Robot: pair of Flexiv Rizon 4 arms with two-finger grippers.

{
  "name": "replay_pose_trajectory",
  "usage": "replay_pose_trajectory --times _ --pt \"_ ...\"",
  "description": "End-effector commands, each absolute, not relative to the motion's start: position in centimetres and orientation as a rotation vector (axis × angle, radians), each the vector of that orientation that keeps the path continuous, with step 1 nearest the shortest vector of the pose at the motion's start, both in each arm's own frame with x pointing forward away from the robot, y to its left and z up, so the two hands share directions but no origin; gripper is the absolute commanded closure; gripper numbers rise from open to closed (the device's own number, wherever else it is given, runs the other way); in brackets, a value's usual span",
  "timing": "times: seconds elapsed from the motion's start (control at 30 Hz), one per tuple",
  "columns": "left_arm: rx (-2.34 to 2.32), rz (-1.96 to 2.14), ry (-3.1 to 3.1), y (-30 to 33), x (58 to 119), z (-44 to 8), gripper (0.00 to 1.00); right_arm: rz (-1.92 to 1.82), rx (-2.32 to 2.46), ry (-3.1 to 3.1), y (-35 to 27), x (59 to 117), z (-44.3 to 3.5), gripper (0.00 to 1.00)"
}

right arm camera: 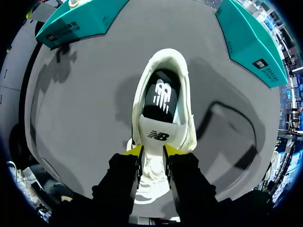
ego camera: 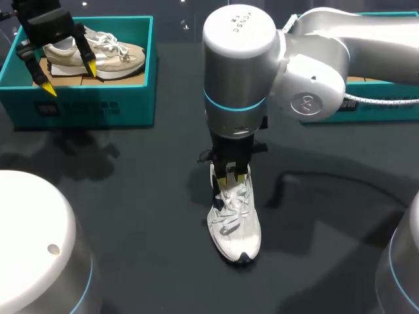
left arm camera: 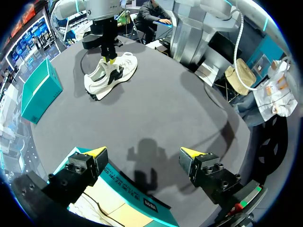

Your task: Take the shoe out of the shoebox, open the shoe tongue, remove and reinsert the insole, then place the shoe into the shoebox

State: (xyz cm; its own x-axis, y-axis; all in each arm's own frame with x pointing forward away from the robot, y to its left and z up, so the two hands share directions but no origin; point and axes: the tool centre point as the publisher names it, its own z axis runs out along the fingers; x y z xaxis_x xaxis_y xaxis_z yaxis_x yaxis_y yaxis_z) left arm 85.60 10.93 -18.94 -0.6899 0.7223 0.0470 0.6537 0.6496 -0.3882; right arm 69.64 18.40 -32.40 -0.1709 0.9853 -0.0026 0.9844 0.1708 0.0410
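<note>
the right gripper (right arm camera: 153,150) is clamped on the tongue (right arm camera: 158,137) of the white shoe (ego camera: 234,222), with one yellow tip on each side near the tongue's free edge. the shoe stands on the dark table (ego camera: 131,196) directly under this hand. its heel opening lies ahead of the fingers and its laces lie beneath them. the black insole (right arm camera: 161,94) shows in the opening just ahead of the grip.

the step looks like opening the tongue. it wants a short, shallow pull back over the laces, away from the opening, rather than a straight lift. nothing pins the shoe down, so a hard pull would likely tip or drag it. the pinch is narrow and near the edge, so it could slip if the laces resist.

the left gripper (ego camera: 69,77) is spread wide and holds nothing. it hangs well away from the shoe, over a teal shoebox (ego camera: 85,104) that holds a beige shoe (ego camera: 105,55). it could brace the heel.
</note>
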Motion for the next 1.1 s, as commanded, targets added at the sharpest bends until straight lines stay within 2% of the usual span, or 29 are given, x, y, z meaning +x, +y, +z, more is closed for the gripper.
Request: replay_pose_trajectory --times 0.03,0.3,0.47,0.53,0.67,0.83,0.97,1.0,1.03,1.07,1.1 --pt "-1.129 0.509 -2.671 11.0 85.6 -18.9 0.0 0.039 2.02 2.404 18.5 70.7 -34.0 0.78" --pt "-1.129 0.509 -2.671 11.0 85.6 -18.9 0.0 0.086 1.968 2.368 18.5 70.7 -31.6 0.79" --pt "-1.129 0.509 -2.671 11.0 85.6 -18.9 0.0 0.122 1.896 2.37 18.4 70.7 -30.6 0.75" --pt "-1.129 0.509 -2.671 11.0 85.6 -18.9 0.0 0.161 1.815 2.419 18.2 70.9 -30.5 0.73" --pt "-1.129 0.509 -2.671 11.0 85.6 -18.9 0.0 0.197 1.562 2.54 18.3 71.6 -29.2 0.59" --pt "-1.129 0.509 -2.671 11.0 85.6 -18.9 0.0 0.21 1.283 2.672 17.8 72.8 -27.2 0.57" --pt "-1.129 0.509 -2.671 11.0 85.6 -18.9 0.0 0.16 1.131 2.741 17.5 73.7 -26.2 0.51" --pt "-1.129 0.509 -2.671 11.0 85.6 -18.9 0.0 0.175 1.085 2.759 17.5 74.1 -26.0 0.42" --pt "-1.129 0.509 -2.671 11.0 85.6 -18.9 0.0 0.187 1.026 2.782 17.5 74.3 -25.9 0.4" --pt "-1.129 0.509 -2.671 11.0 85.6 -18.9 0.0 0.201 0.932 2.836 17.5 74.5 -25.9 0.32" --pt "-1.129 0.509 -2.671 11.0 85.6 -18.9 0.0 0.193 0.848 2.872 17.5 74.7 -25.9 0.13"
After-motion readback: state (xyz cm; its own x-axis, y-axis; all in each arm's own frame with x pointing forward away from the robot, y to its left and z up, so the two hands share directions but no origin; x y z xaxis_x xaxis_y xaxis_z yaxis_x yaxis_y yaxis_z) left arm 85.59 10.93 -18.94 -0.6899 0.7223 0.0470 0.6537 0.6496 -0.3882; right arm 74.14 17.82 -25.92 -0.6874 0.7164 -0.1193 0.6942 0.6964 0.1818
